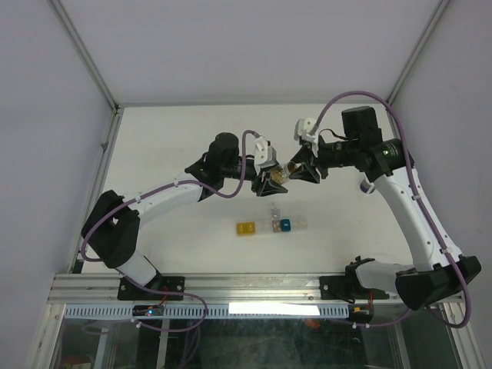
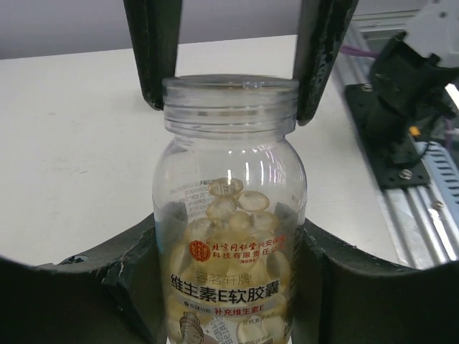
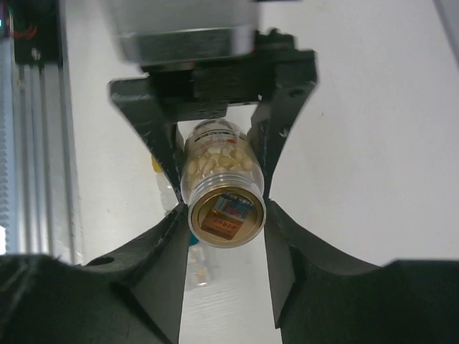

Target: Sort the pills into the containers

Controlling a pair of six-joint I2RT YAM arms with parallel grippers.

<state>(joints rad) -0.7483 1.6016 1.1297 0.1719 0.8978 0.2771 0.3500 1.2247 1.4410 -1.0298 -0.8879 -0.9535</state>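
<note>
— Plastic bottle (image 2: 229,154), clear, threaded neck: where?
— Above the worktop (image 1: 177,138), left jaws clenched round its body; see-through label shows pale oval pills (image 2: 237,204) inside.
— Right jaws?
— Flanking the neck, gripping it. Containers (image 1: 273,225) lie nearer, tiny, blurred.

Table (image 1: 192,138), top view: the bottle (image 1: 281,174) is at centre, lying along the 9-to-3 o'clock line with its cap (image 2: 229,97) toward 3 o'clock. The left gripper (image 2: 229,251) stands at the bottle's 9 o'clock, one finger on each side of the body. The right gripper (image 3: 226,226) stands at its 3 o'clock, fingers flanking the cap. The pills (image 2: 229,208) are inside the bottle. A row of cells (image 1: 273,226) lies on the table at the bottle's 6 o'clock, apart from it, running 9 to 3 o'clock.
</note>
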